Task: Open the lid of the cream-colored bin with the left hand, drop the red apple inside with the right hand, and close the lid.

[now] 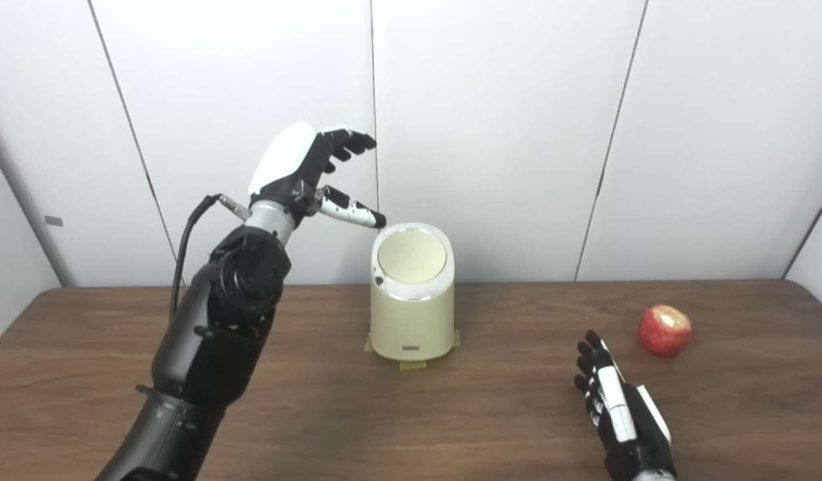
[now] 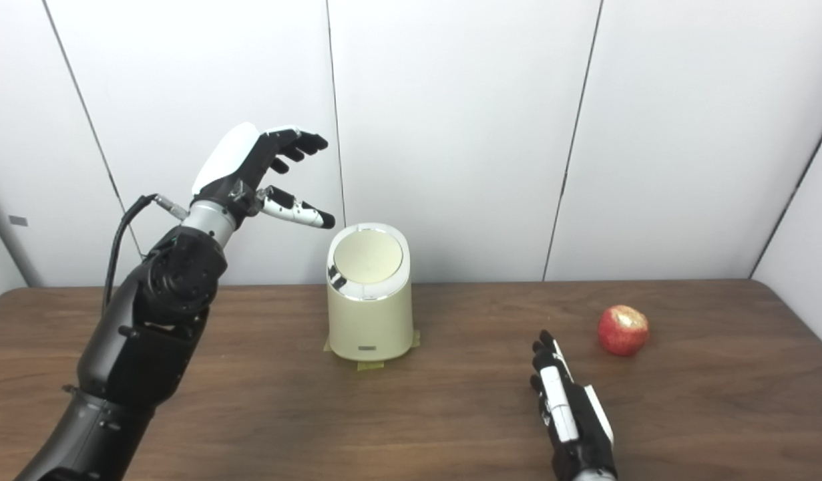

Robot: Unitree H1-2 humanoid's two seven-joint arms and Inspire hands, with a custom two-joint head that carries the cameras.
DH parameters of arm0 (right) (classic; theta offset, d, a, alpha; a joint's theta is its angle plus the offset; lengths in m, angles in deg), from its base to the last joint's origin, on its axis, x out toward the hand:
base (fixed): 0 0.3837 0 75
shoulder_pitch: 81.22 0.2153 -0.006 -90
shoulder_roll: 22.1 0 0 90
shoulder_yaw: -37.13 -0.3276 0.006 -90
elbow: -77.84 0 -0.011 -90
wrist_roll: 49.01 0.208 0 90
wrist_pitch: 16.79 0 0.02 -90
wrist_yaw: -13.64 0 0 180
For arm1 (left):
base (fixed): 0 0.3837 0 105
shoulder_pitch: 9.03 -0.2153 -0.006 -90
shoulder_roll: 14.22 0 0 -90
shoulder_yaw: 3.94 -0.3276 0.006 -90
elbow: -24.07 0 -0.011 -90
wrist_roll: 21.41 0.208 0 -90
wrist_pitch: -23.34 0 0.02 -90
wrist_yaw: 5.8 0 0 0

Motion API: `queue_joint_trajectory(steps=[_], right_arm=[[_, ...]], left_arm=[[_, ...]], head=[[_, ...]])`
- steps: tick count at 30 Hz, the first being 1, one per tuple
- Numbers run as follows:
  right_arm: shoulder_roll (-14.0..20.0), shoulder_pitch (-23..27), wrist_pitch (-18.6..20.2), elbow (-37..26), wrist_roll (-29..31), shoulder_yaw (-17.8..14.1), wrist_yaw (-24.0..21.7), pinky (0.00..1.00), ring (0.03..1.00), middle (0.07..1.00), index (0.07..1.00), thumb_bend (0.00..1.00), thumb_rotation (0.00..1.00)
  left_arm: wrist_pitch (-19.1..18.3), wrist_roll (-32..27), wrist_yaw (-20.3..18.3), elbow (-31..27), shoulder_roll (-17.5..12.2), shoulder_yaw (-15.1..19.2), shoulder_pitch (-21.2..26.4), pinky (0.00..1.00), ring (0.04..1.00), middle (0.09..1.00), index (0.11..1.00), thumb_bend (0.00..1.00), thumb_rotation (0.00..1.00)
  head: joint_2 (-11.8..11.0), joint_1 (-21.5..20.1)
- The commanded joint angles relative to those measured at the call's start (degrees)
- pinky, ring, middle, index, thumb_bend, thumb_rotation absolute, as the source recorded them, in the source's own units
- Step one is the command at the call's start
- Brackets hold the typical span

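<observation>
At centre frame the cream-colored bin (image 1: 412, 300) stands on the table (image 1: 317, 414), lid (image 1: 411, 256) shut. The left hand (image 1: 304, 170) hovers upper left, fingers spread, empty. The right hand (image 1: 618, 407) (lower right) hovers over the table, holding nothing, near the red apple (image 1: 664, 330).

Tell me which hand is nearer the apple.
Right. The right hand hovers over the table just left of and in front of the apple; the left hand hovers beyond the bin.
</observation>
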Motion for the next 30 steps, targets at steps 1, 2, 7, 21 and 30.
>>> queue_joint_trajectory(steps=[1, 2, 7, 21, 30], right_arm=[[0.3, 1.7, -2.1, -1.0, 0.3, -0.3, -0.5, 0.99, 0.995, 0.989, 1.0, 0.76, 0.92], [0.3, 1.8, -2.2, -0.9, 0.3, -0.3, -0.5, 0.99, 0.995, 0.99, 1.0, 0.76, 0.92], [0.2, 1.9, -2.3, -0.8, 0.2, -0.1, -0.5, 0.99, 0.99, 0.982, 1.0, 0.77, 0.91], [0.0, 2.2, -2.1, -0.8, -0.4, 0.4, -0.3, 0.99, 0.98, 0.969, 1.0, 0.76, 0.92], [0.1, 2.1, -1.0, -1.7, -0.6, 0.7, -0.3, 0.98, 0.97, 0.962, 1.0, 0.77, 0.92]], left_arm=[[0.9, 1.9, 0.7, -0.3, -1.2, -0.8, 4.1, 0.69, 0.766, 0.774, 0.747, 0.97, 0.04], [1.2, 2.5, 0.9, 0.2, -1.5, -1.4, 4.3, 0.68, 0.759, 0.767, 0.747, 0.98, 0.04], [2.9, 4.4, 0.0, 2.6, -3.1, -4.3, 5.4, 0.7, 0.794, 0.807, 0.814, 1.0, 0.05], [3.7, 10.6, -1.3, 6.5, -2.2, -10.5, 7.5, 1.0, 1.0, 1.0, 1.0, 1.0, 0.17], [1.7, 12.5, -3.3, 8.5, -0.8, -11.6, 8.9, 1.0, 1.0, 1.0, 1.0, 1.0, 0.21]], head=[[0.1, -0.1], [0.1, -0.1], [0.0, -0.2], [0.1, -0.5], [0.5, -0.6]])
